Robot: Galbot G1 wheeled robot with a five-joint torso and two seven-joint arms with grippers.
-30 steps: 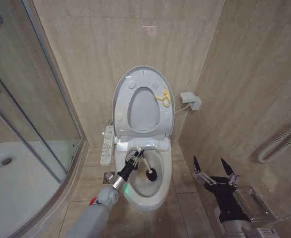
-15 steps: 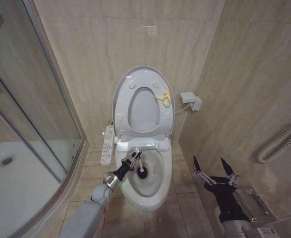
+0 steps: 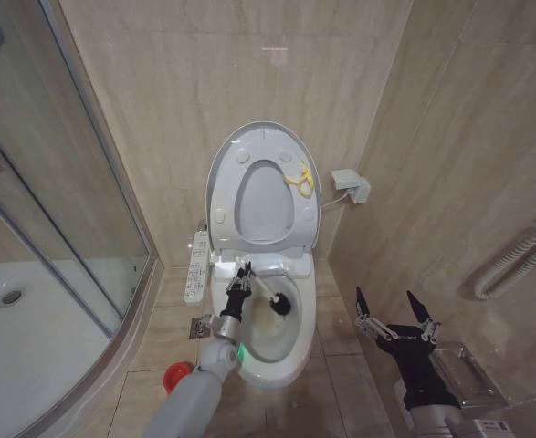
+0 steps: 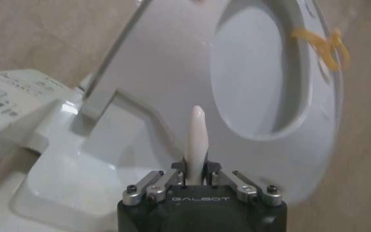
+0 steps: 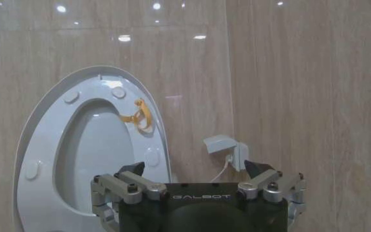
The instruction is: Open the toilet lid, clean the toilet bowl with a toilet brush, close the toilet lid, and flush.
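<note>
Beige marble-look tile is covering the walls and floor, with a glass shower enclosure (image 3: 57, 182) standing left of the toilet and a red holder (image 3: 175, 375) sitting on the floor beside it. The toilet lid (image 3: 222, 173) is leaning upright against the wall, while the left claw (image 3: 241, 280) is pinching the toilet brush (image 3: 269, 296) handle over the toilet bowl (image 3: 272, 342), its dark head resting inside. The right claw (image 3: 394, 310) is hanging spread near the right wall.

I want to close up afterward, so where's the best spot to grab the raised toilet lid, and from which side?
Probably the top rim of the toilet lid, approached from the front. It stands upright against the wall, hinged at the bottom, so the top edge gives the most leverage. The open right gripper is free; the left gripper holds the toilet brush.
</note>
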